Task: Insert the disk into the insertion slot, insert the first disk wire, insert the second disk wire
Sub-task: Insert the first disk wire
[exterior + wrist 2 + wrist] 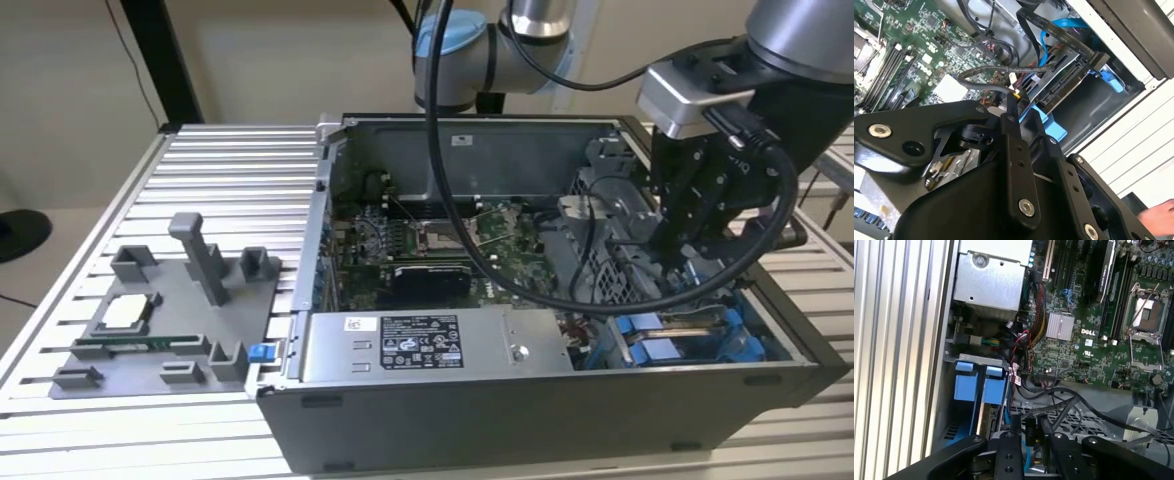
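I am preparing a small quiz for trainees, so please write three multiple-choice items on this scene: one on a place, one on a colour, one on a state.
1. In the exterior view, where does the grey plastic fixture tray with upright posts stand relative to the dark grey metal computer case?
A) inside it
B) on the ribbed metal table, on the exterior view's left of it
C) on top of it

2. What colour are the plastic rails of the sheet-metal insertion slot?
A) red
B) bright blue
C) yellow

3. In what state is the computer case?
A) open, with the green motherboard exposed
B) closed by a panel
C) upside down

Answers: 1 B, the tray rests on the slats beside the case. 2 B, blue tabs show in the first wrist view too. 3 A, the board is visible from above.
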Action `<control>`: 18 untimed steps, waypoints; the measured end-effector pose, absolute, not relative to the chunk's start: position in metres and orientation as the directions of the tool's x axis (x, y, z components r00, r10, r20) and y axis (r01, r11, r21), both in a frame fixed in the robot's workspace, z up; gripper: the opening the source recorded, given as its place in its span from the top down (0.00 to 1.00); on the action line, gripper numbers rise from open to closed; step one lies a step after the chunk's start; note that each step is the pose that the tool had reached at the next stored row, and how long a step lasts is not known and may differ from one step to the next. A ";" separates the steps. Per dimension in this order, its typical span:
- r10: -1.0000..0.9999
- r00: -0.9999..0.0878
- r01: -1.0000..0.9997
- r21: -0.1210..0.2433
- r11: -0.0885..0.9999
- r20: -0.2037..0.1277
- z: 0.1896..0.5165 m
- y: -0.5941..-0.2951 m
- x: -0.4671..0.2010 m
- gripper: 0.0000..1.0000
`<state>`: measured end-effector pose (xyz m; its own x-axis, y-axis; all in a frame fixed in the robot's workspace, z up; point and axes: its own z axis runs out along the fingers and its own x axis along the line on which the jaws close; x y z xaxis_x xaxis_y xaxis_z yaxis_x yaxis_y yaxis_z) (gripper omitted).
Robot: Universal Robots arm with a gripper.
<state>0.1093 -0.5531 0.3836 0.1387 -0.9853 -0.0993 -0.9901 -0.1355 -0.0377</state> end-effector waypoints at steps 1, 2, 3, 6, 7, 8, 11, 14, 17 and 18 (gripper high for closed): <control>-0.985 0.139 -0.990 -0.038 -0.136 -0.101 0.383 -0.553 0.109 0.00; -0.985 0.140 -0.990 -0.038 -0.137 -0.103 0.383 -0.553 0.109 0.00; -0.985 0.141 -0.990 -0.038 -0.137 -0.105 0.383 -0.553 0.109 0.00; -0.984 0.142 -0.990 -0.039 -0.139 -0.108 0.382 -0.553 0.109 0.00; -0.984 0.143 -0.989 -0.039 -0.139 -0.109 0.382 -0.553 0.109 0.00; -0.984 0.143 -0.989 -0.039 -0.140 -0.110 0.382 -0.553 0.109 0.00; -0.983 0.144 -0.989 -0.040 -0.141 -0.115 0.381 -0.553 0.109 0.00; -0.982 0.145 -0.989 -0.040 -0.141 -0.119 0.381 -0.553 0.109 0.00; -0.982 0.145 -0.989 -0.041 -0.141 -0.124 0.381 -0.553 0.109 1.00; -0.981 0.145 -0.989 -0.041 -0.141 -0.125 0.381 -0.553 0.109 1.00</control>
